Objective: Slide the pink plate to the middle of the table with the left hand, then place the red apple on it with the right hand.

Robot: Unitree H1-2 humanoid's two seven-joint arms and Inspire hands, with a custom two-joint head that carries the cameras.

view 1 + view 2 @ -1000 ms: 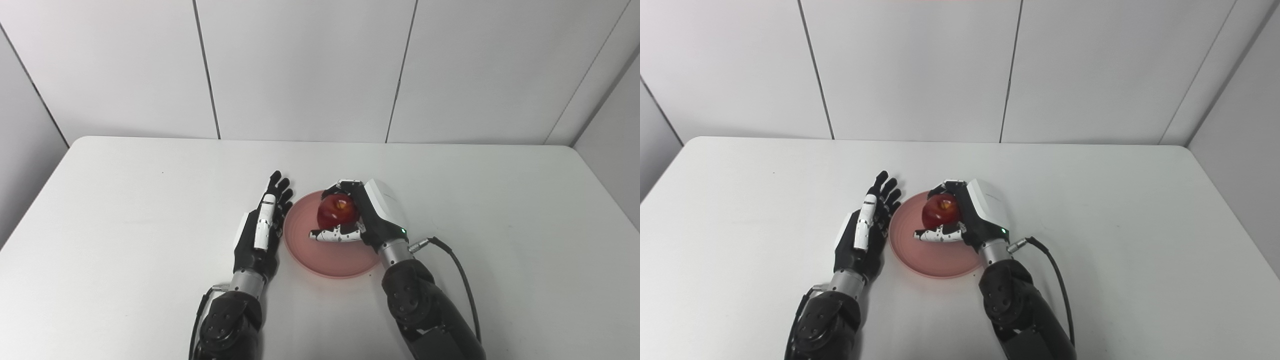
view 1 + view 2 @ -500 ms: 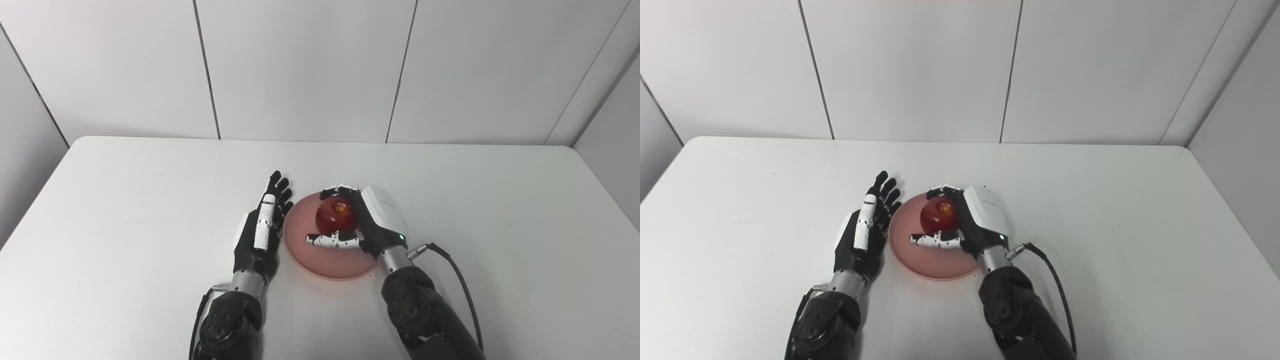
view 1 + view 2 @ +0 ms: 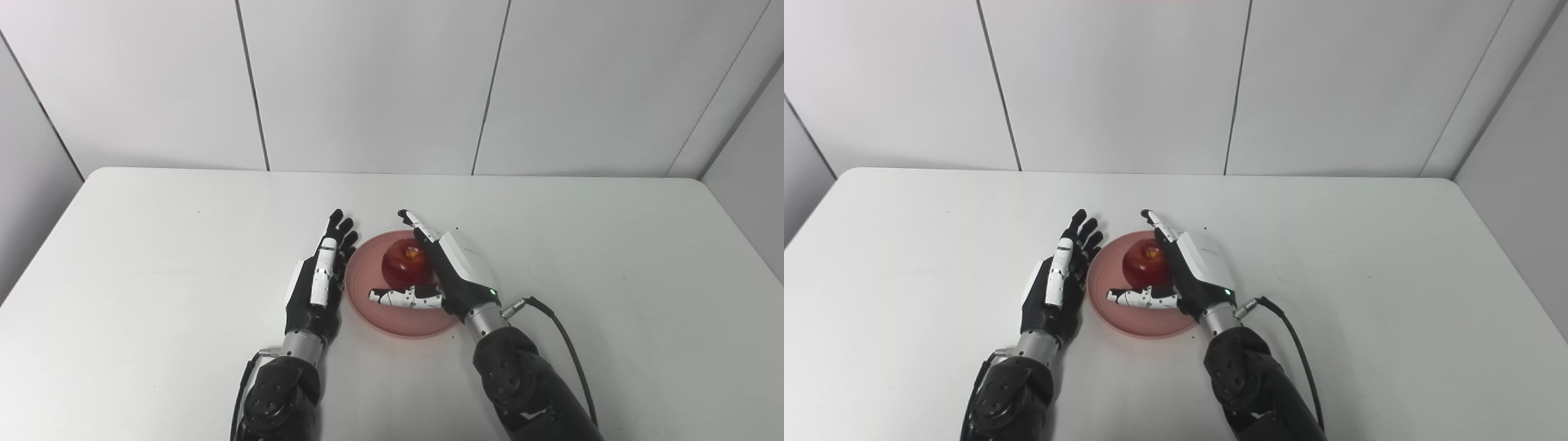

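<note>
Nearest us, both forearms are entering from the bottom edge of the white table (image 3: 153, 245). We are finding the left hand (image 3: 318, 282) standing on its edge with fingers extended together, holding nothing, just beside the left rim of the pink plate (image 3: 367, 306); whether it is touching the rim we cannot tell. We are judging the plate to be sitting roughly mid-table, so the slide appears done. Beyond, the red apple (image 3: 402, 264) is resting on the plate, and the right hand (image 3: 450, 272) is standing spread around it, fingers straightened, thumb lying in front. We are judging only the withdrawal remaining. We are reading no brands, labels or writing anywhere.
</note>
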